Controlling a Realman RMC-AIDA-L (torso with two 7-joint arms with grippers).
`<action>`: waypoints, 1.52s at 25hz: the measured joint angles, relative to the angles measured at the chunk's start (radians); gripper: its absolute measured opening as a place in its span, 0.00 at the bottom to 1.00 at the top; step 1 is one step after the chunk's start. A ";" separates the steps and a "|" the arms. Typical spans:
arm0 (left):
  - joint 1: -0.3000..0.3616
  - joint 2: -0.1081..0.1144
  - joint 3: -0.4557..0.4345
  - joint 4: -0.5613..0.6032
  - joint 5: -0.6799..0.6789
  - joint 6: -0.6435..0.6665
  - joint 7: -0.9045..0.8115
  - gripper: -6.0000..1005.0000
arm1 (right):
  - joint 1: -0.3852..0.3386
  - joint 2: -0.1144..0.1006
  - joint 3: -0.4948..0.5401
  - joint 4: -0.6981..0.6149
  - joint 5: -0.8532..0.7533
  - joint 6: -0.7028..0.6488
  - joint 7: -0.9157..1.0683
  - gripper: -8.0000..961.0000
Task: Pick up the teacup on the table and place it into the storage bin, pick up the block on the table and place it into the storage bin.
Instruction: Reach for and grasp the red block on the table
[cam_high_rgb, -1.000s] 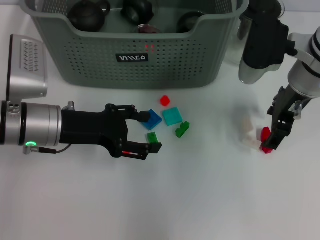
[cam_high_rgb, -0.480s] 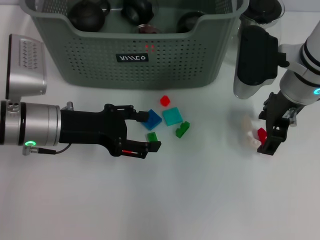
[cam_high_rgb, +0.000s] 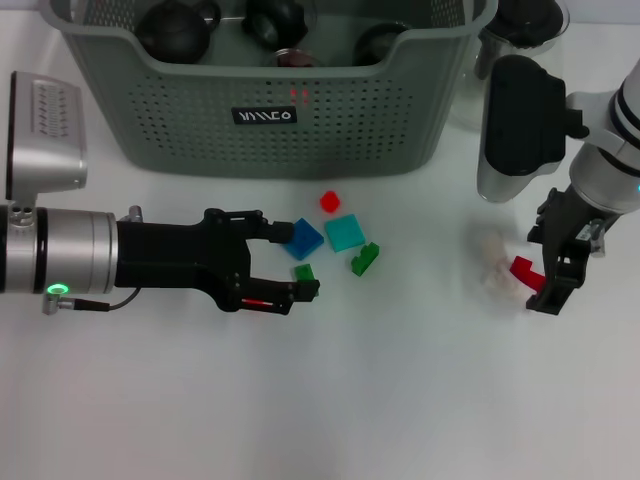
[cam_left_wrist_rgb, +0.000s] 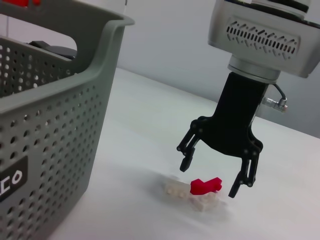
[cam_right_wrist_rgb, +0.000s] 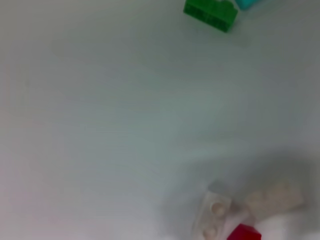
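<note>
Storage bin (cam_high_rgb: 270, 110) at far side of surface (cam_high_rgb: 400, 400), dark teaware inside. Left pincer (cam_high_rgb: 298, 262) low over surface, fingers spread above small green block (cam_high_rgb: 304, 273), blue block (cam_high_rgb: 304, 239) just beyond. Teal block (cam_high_rgb: 345, 233), tiny red block (cam_high_rgb: 329, 201), second green block (cam_high_rgb: 365, 259) close by. Right pincer (cam_high_rgb: 545, 280) spread at right, beside red block (cam_high_rgb: 522, 269) resting against white blocks (cam_high_rgb: 492, 272)

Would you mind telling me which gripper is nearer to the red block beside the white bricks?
The right gripper: its open fingers straddle the red block. The left gripper sits far across the table, by the green and blue blocks.
</note>
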 joint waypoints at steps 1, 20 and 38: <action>0.000 0.000 -0.002 0.000 0.000 0.000 0.000 0.84 | -0.001 0.000 0.000 0.001 -0.003 -0.001 0.001 0.94; 0.002 0.002 -0.002 -0.010 0.000 0.002 0.000 0.84 | -0.015 0.003 -0.005 0.012 -0.006 0.019 0.031 0.80; 0.002 0.003 -0.002 -0.013 0.003 0.002 0.003 0.84 | -0.010 0.003 0.016 0.033 0.004 0.021 0.059 0.15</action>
